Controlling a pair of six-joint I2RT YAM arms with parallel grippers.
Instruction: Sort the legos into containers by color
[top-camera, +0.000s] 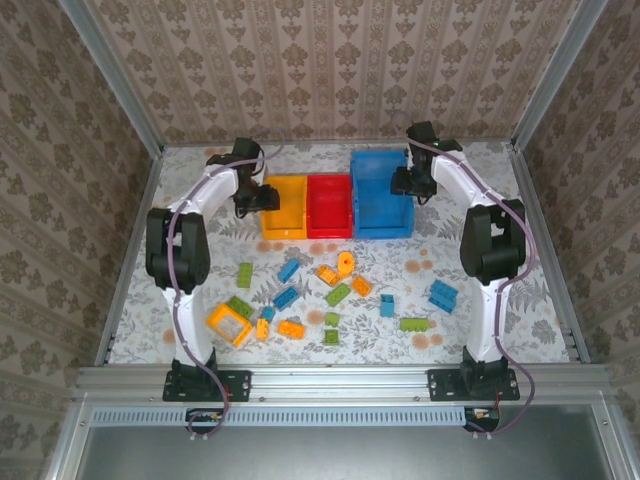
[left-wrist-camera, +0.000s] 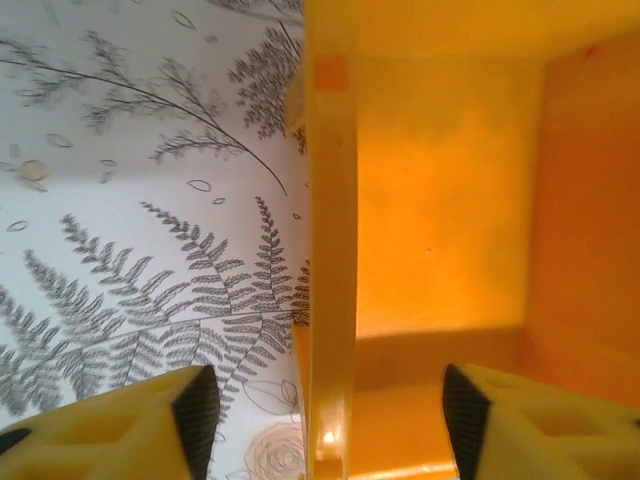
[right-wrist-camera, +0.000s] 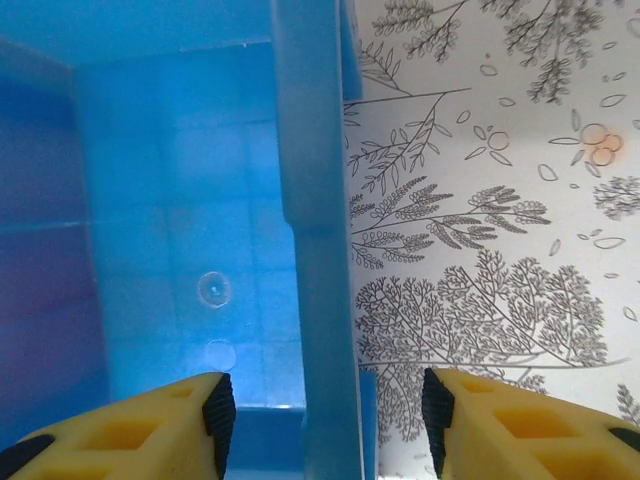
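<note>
Far side of surface (top-camera: 555, 310): yellow bin (top-camera: 285, 205), red bin (top-camera: 330, 205) and blue bin (top-camera: 378, 205) abreast, long axes running near to far, floors bare where seen. Left hand (left-wrist-camera: 330, 415) spread astride yellow bin's left wall; right hand (right-wrist-camera: 327, 408) spread astride blue bin's right wall. Legos (top-camera: 338, 293) loose nearer the bases, pointing all ways; studs too small to make out.

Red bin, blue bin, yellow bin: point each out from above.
red bin (top-camera: 329, 208): top external view, bare floor inside.
blue bin (top-camera: 380, 200): top external view, bare floor inside.
yellow bin (top-camera: 291, 212): top external view, bare floor inside.
</note>
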